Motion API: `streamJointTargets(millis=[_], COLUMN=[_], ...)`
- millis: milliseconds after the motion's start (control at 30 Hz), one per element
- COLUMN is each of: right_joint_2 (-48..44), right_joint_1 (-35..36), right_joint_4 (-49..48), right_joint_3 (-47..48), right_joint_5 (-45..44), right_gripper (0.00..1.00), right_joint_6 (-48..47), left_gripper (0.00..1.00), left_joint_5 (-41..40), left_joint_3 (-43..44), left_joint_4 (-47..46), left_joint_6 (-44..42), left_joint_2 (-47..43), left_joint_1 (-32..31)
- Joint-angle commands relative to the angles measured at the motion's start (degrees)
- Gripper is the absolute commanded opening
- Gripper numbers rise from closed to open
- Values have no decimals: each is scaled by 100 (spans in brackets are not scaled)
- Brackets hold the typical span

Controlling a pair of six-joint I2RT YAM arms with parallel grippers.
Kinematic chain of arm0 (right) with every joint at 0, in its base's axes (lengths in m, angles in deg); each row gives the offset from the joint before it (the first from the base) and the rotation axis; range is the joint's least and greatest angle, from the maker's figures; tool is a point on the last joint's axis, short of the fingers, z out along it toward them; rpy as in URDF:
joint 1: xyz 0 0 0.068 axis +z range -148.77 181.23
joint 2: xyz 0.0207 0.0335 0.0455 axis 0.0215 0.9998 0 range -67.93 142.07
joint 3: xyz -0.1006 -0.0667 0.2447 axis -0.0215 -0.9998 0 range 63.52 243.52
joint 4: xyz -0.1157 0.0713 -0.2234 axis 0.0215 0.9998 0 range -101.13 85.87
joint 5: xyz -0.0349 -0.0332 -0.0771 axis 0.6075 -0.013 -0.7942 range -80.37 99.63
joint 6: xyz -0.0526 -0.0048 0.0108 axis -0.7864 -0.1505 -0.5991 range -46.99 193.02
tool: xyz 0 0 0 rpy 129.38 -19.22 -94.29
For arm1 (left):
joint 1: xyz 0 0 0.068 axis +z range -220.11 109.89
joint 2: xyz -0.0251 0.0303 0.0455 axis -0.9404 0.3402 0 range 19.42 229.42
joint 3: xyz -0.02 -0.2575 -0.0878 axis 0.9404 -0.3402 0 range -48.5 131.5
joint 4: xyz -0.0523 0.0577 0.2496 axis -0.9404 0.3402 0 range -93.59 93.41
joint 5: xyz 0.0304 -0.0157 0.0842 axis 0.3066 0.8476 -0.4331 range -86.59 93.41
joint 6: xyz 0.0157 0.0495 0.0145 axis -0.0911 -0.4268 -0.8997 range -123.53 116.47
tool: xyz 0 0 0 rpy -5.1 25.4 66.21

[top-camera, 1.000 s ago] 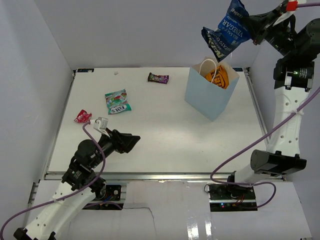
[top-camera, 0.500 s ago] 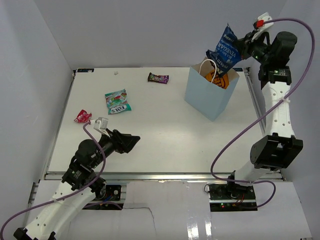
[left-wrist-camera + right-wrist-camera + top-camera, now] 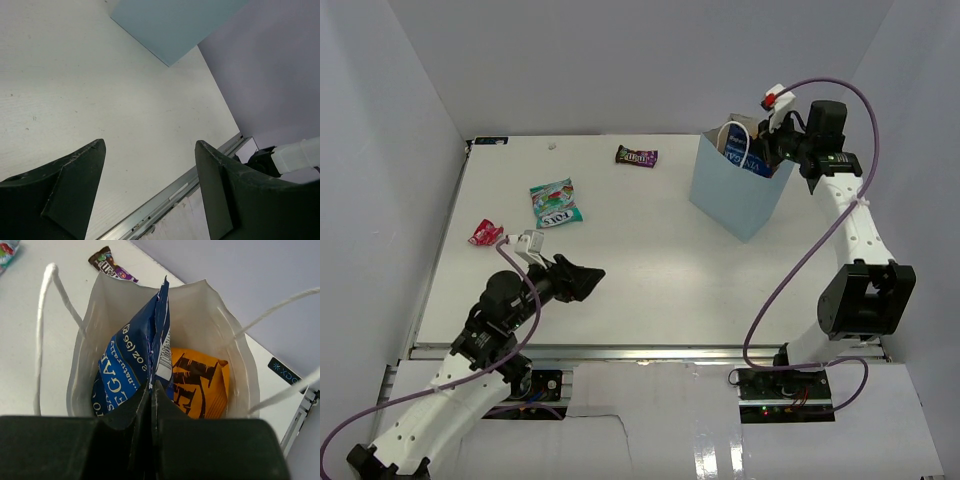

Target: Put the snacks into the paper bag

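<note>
The light blue paper bag (image 3: 737, 190) stands upright at the table's far right. My right gripper (image 3: 768, 150) is over its mouth, shut on the dark blue bag (image 3: 131, 369), which hangs down inside the paper bag (image 3: 95, 305) beside the orange chip bag (image 3: 200, 385). My right gripper (image 3: 151, 386) pinches the blue bag's top seam. On the table lie the teal-white bag (image 3: 556, 203), the small dark purple candy pack (image 3: 636, 156) and the red-pink wrapper (image 3: 485, 233). My left gripper (image 3: 588, 280) is open and empty well above the near left table; it also shows in the left wrist view (image 3: 150, 150).
White walls enclose the table on three sides. A metal rail (image 3: 620, 350) runs along the near edge. The white rope handles (image 3: 42, 335) stand up around the bag's mouth. The purple candy pack (image 3: 111, 264) lies to the left of the bag.
My right gripper has come down from high above and lowered the dark blue bag into the paper bag. My left arm shifted slightly.
</note>
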Motion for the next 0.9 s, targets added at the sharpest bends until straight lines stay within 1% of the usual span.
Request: streamJointTargets(millis=[0, 67, 333, 433, 533, 567, 600, 633, 667, 700, 733, 767, 833, 867], right_joint_2=[404, 641, 1081, 1187, 1029, 950, 924, 888, 818, 792, 783, 757, 747, 730], right_joint_1=[205, 275, 372, 372, 364, 372, 355, 337, 302, 250, 215, 179, 91, 74], right_joint_4=[837, 1129, 1613, 1763, 1728, 1737, 1789, 1816, 1816, 1842, 1868, 1877, 1895, 1895], right_joint_3=[426, 584, 638, 691, 778, 866, 988, 1286, 1471, 1665, 2119, 2350, 2781, 3122], right_joint_5=[-111, -136, -286, -277, -110, -84, -14, 30, 74, 118, 136, 136, 75, 40], right_gripper=[8, 8, 9, 12, 29, 44, 50, 63, 69, 72, 75, 80, 85, 88], right_joint_6=[-536, -703, -853, -879, -862, -809, -704, -642, -572, -424, -353, -282, -89, -36], left_gripper=[83, 83, 84, 87, 89, 90, 90, 91, 91, 91, 91, 93, 96, 98], left_joint_5=[-91, -100, -82, -170, -354, -433, -591, -671, -706, -1029, -1162, -1320, -1776, -1866], left_joint_3=[36, 80, 115, 177, 352, 483, 545, 624, 712, 913, 1037, 1177, 1617, 1757], left_joint_4=[-208, -234, -542, -630, -691, -700, -683, -683, -674, -596, -525, -420, -77, 28], left_joint_6=[-35, -44, -88, -132, -150, -150, -141, -141, -141, -132, -89, -53, 34, 35], left_joint_2=[291, 450, 942, 1152, 1372, 1556, 1671, 1776, 2021, 2163, 2303, 2453, 2918, 3068], left_joint_1=[-12, -12, -12, -12, -12, -12, -12, -3, -3, -12, -3, -3, 32, 76])
